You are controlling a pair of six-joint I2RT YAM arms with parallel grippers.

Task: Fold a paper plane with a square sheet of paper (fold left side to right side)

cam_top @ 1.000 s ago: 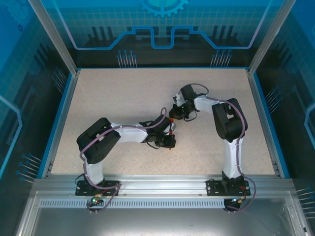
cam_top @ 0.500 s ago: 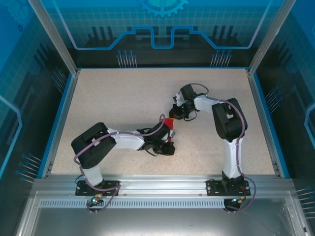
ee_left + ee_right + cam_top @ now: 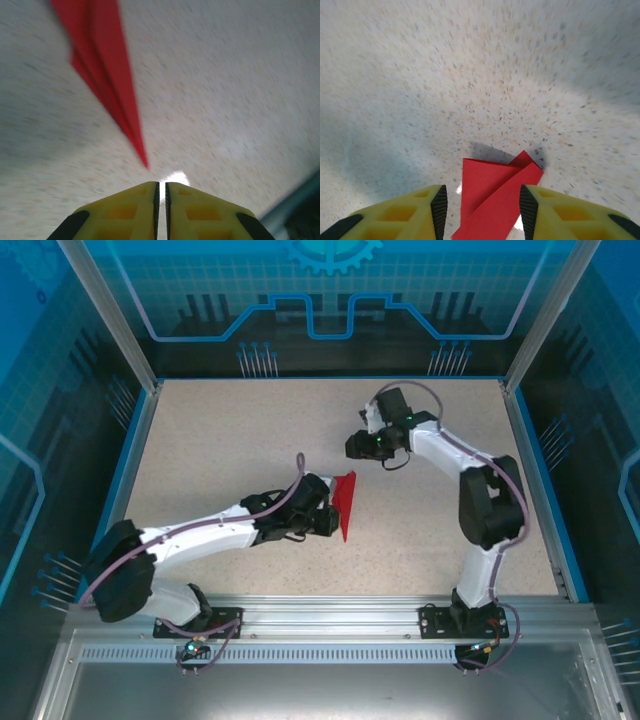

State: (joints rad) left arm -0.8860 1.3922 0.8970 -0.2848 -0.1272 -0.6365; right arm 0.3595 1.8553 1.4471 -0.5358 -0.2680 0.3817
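Observation:
The paper plane [image 3: 345, 502] is a slim red dart resting on the speckled table, wide end toward the back, point toward the front. My left gripper [image 3: 326, 521] sits just left of it, apart from it. In the left wrist view the plane [image 3: 107, 75] tapers to its tip just ahead of my left gripper [image 3: 160, 186], whose jaws are all but together with nothing between them. My right gripper [image 3: 358, 446] hangs behind the plane, apart from it. The right wrist view has the plane's wide folded end [image 3: 495, 192] between the spread fingers of the right gripper [image 3: 482, 200], untouched.
The table [image 3: 220, 440] is bordered by a blue rim [image 3: 118, 490] and clear enclosure walls. The left arm [image 3: 190, 540] stretches low across the front left. The right arm [image 3: 480, 500] stands along the right side.
The right gripper has opened and pulled back away from the plane. The left arm has stretched out low to the left, its jaws have let go, and the plane now lies uncovered.

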